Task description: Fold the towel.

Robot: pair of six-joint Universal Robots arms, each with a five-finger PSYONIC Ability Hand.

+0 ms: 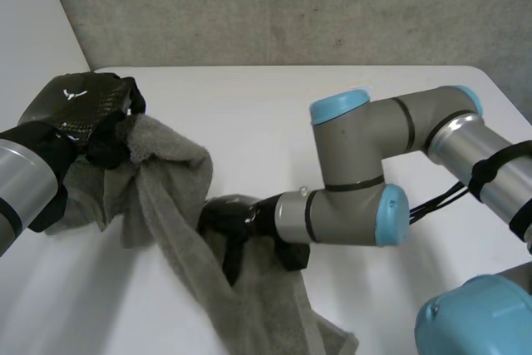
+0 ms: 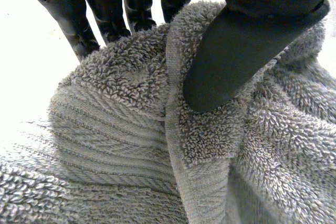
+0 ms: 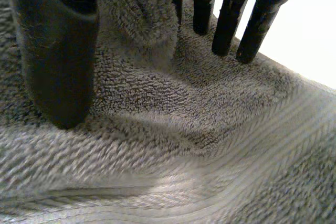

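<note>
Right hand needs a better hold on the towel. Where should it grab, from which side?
Probably the towel at its loose near end, lying flat on the table. Come in from the robot's right, over bare tabletop, since the rest hangs bunched.

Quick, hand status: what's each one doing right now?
Left hand: shut, thumb and fingers pinching the towel at its hemmed edge.
Right hand: open, resting on the towel.

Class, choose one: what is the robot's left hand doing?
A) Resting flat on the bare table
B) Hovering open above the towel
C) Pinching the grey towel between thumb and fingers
C: the left hand presses a fold of the grey towel with its thumb against its fingers.
</note>
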